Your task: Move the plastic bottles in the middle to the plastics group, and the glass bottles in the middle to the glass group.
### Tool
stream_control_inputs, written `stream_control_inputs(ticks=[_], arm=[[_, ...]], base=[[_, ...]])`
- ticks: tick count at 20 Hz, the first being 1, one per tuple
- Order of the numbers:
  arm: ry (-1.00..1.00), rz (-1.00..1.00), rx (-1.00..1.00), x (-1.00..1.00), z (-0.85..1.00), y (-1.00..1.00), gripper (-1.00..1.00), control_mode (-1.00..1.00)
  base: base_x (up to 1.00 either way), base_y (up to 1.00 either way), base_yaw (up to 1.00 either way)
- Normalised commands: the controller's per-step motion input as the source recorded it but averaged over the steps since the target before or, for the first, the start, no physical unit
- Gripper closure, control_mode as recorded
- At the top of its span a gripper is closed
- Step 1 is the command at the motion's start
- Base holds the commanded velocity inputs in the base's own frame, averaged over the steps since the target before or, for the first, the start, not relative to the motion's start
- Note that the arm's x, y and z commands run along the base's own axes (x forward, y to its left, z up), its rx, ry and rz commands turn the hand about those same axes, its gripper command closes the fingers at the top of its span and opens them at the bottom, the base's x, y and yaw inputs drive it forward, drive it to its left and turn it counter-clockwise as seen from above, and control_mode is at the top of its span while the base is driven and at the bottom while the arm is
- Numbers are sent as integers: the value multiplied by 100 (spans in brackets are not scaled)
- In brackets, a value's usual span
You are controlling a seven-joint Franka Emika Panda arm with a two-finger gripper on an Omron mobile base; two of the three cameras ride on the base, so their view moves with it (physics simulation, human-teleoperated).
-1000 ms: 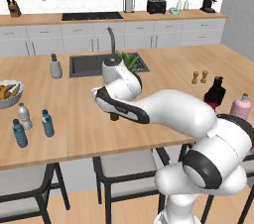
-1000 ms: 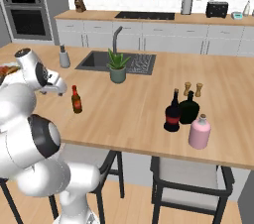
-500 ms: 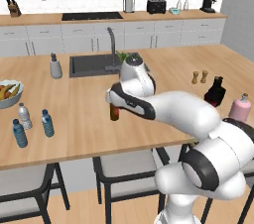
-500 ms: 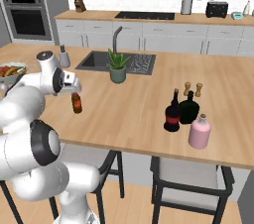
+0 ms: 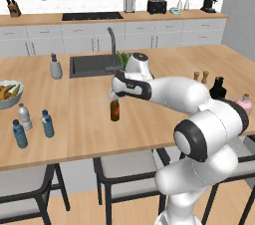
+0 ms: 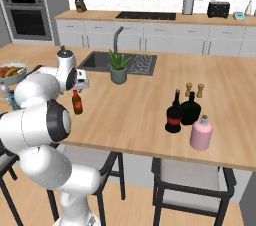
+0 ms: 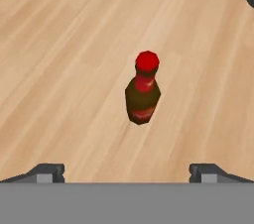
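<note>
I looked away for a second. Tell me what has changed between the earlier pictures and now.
The gripper has swung from the robot's left toward the middle of the island and now hangs open above the brown bottle, not touching it. The brown bottle stands upright where it was. The tall black bottle, the pink bottle and the water bottles have not moved.

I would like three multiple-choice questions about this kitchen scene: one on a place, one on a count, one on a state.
1. Where does the brown bottle stand?
A. in the sink
B. on the wooden counter
C. on a stool

2. How many small water bottles stand together near the fruit bowl?
A. one
B. five
C. three

3. The gripper is:
A. open above the brown bottle
B. shut on the brown bottle
C. holding the pink bottle

Answers: 1 B, wood lies all round it. 2 C, three stand there. 3 A, the fingertips sit wide apart, short of it.
</note>
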Motion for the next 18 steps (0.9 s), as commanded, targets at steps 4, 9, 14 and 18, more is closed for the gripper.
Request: stream_control_inputs(ticks=[4,9,14,18], arm=[[4,1,-1,53,-26,14,-100,-100],[0,-1,0,22,-23,1,-100,-100],[0,-6,-1,11,-18,0,-100,-100],[0,-6,-2,0,-21,6,-100,-100]], base=[[0,0,0],[0,0,0],[0,0,0],[0,0,0]])
